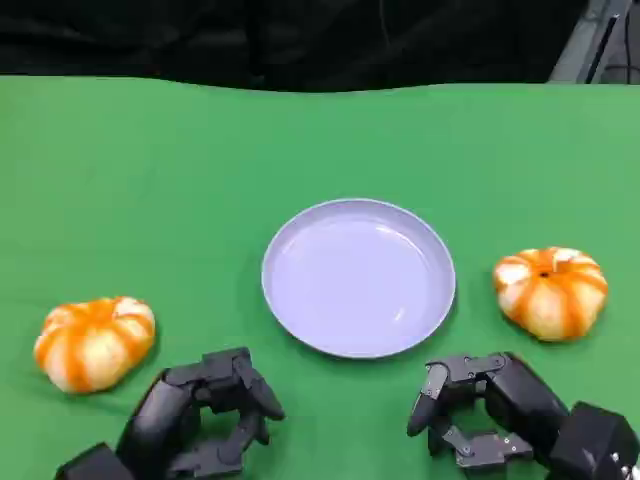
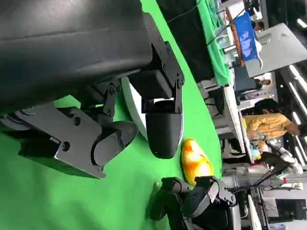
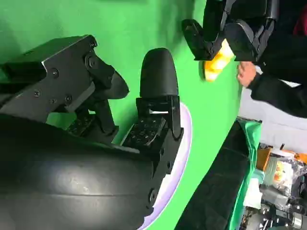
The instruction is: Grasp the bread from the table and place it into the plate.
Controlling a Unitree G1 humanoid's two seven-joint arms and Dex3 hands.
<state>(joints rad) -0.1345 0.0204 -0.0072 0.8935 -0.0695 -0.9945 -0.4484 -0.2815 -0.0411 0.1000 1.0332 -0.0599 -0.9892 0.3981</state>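
- Bread: two round orange-and-white loaves on the green worktop (image 1: 320,130), left loaf (image 1: 95,341) and right loaf (image 1: 551,290), flanking the empty plate (image 1: 290,310).
- Handling: probably light and soft; I'd cup around the sides.
- My left hand (image 1: 205,415) and right hand (image 1: 490,405): fingers nearly closed, holding nothing.

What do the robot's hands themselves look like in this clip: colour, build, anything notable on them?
Both the left hand and right hand are black, with blocky segmented fingers joined by visible round screws and rounded fingertips. Each wrist view shows a smooth, glossy, rounded black shell behind the fingers, and textured pads on the fingers' inner faces. No markings or cables are visible.
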